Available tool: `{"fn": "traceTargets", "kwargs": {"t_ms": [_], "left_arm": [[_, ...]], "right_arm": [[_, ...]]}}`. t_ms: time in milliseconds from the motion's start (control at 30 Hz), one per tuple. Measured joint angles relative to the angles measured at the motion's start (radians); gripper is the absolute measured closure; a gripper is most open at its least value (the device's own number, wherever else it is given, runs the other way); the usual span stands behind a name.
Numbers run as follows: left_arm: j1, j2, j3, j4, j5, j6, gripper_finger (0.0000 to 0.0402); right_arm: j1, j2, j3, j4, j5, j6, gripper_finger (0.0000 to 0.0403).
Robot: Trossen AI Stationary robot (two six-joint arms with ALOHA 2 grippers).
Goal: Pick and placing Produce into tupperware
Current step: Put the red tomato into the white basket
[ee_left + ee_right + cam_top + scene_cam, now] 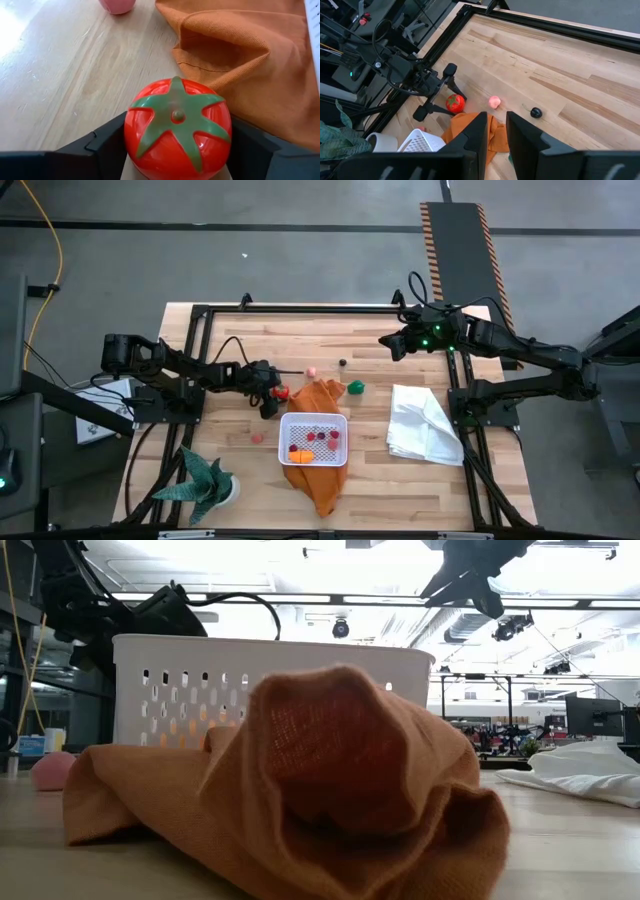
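A red toy tomato (pixel 177 130) with a green star top stands on the wood table beside the orange cloth (pixel 240 50). My left gripper (pixel 277 393) is low at it, and its two fingers stand close on either side of the tomato (pixel 455 103). The white tupperware (pixel 313 418) rests on the orange cloth (pixel 320 395) and holds orange and red produce (pixel 312 444). Loose on the table lie a pink piece (pixel 312 371), a dark piece (pixel 342 363), a green piece (pixel 355 387) and another pink piece (pixel 257 436). My right gripper (pixel 388 343) hangs high over the far right, a narrow gap between its fingers (pixel 479 135), holding nothing. My left gripper has one finger (pixel 107 145) at each side of the tomato's widest part (pixel 131 137), slanting down from the table's left. The tomato stands upright on the table. Whether the fingers touch it, I cannot tell.
A crumpled white cloth (pixel 425 425) lies at the right. A green spiky potted plant (pixel 205 485) stands at the near left corner. A black metal frame (pixel 300 308) runs along the table's far, left and right edges. Bare wood lies between the far frame and the loose pieces.
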Motion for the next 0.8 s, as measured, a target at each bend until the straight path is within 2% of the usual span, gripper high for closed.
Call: {"fn": "traceTargets", "kwargs": {"t_ms": [167,433,600,800], "left_arm": [[0.000,0.000,0.000,0.000,-0.002,-0.004,0.0158],[0.000,0.000,0.000,0.008,-0.002,-0.010,0.0138],[0.000,0.000,0.014,0.019,0.001,-0.010,0.0161],[0.000,0.000,0.056,0.016,0.001,-0.009,0.0159]], "right_arm": [[0.000,0.000,0.000,0.000,0.000,-0.004,0.0340],[0.000,0.000,0.000,0.000,0.000,-0.003,0.0340],[0.000,0.000,0.000,0.000,0.000,0.000,0.0340],[0.000,0.000,0.000,0.000,0.000,0.000,0.0340]]}}
